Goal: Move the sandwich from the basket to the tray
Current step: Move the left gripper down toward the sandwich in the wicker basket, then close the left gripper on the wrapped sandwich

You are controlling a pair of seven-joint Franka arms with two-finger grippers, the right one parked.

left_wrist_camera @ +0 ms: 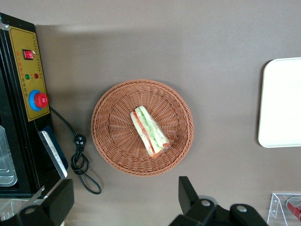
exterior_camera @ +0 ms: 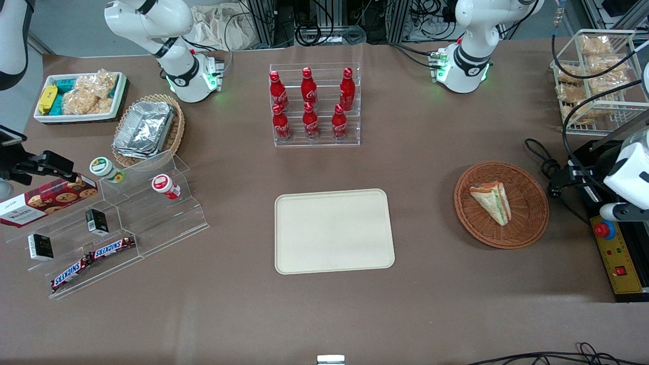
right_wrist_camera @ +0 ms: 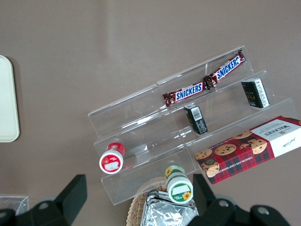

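The sandwich (exterior_camera: 492,202) is a triangular wedge of white bread with red and green filling along its edge. It lies in the round reddish-brown wicker basket (exterior_camera: 532,223). The left wrist view shows the sandwich (left_wrist_camera: 149,131) in the middle of the basket (left_wrist_camera: 113,141). The cream-beige tray (exterior_camera: 334,230) lies flat, beside the basket toward the parked arm's end; its edge shows in the left wrist view (left_wrist_camera: 282,103). My left gripper (left_wrist_camera: 124,200) hangs high above the table beside the basket. It is open wide, empty, and touches nothing. Its arm (exterior_camera: 628,175) shows at the working arm's end.
A black control box (exterior_camera: 616,253) with a red button and a coiled black cable (exterior_camera: 545,162) lie beside the basket toward the working arm's end. A clear rack of red bottles (exterior_camera: 312,104) stands farther from the camera than the tray. A clear stepped snack shelf (exterior_camera: 116,223) stands toward the parked arm's end.
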